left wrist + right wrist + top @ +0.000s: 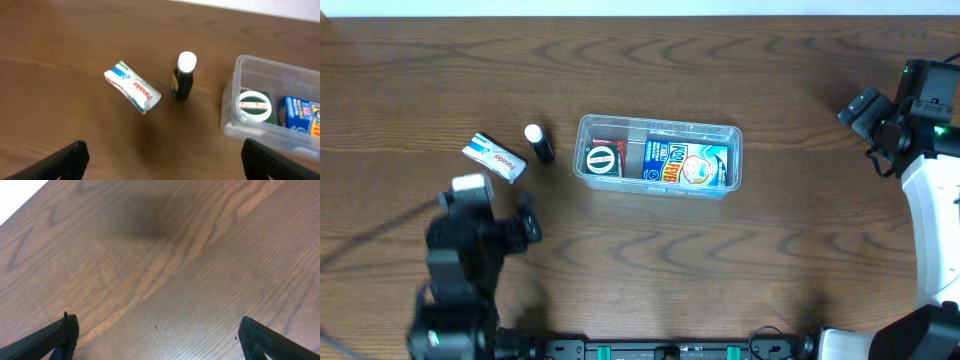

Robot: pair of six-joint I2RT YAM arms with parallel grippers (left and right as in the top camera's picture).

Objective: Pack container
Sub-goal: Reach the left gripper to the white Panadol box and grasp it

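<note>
Left pincer (162,150) and right pincer (157,325) both gape empty, away from the container (582,165).

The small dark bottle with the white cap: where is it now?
In the overhead view the bottle stands on the table, on the robot's left, between the white packet and the container.

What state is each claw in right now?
Left claw: open, holding nothing, near the white plastic packet and small dark white-capped bottle.
Right claw: open, holding nothing, over the brown wooden table.
</note>
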